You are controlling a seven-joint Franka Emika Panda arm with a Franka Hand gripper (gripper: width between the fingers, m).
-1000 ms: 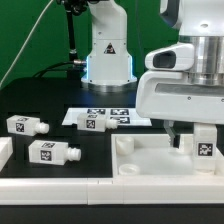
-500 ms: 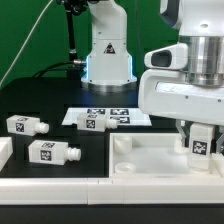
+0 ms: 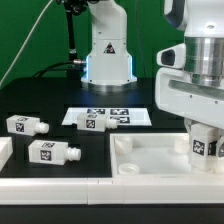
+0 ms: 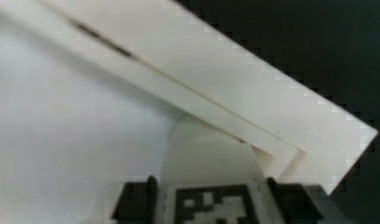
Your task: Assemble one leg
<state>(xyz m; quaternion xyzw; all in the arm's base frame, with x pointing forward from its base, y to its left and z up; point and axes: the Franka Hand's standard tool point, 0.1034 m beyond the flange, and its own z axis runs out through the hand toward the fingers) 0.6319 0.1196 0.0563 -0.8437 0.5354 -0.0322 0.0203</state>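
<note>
The tool [image 3: 204,140] is closed around a leg [image 3: 205,148], holding it upright with its black-and-white tag facing out, over the right-hand part of the white tray [image 3: 150,158] on the exterior view's right; whether the leg touches the tray cannot be told. In the wrist view the leg [image 4: 212,200] sits between the dark fingers [image 4: 141,196] just beside the tray's raised rim [image 4: 222,95]. Two more legs [image 3: 27,126] [image 3: 55,153] lie on the black table [image 3: 60,105] at the exterior view's left, and another [image 3: 92,122] rests on the marker board [image 3: 135,117].
</note>
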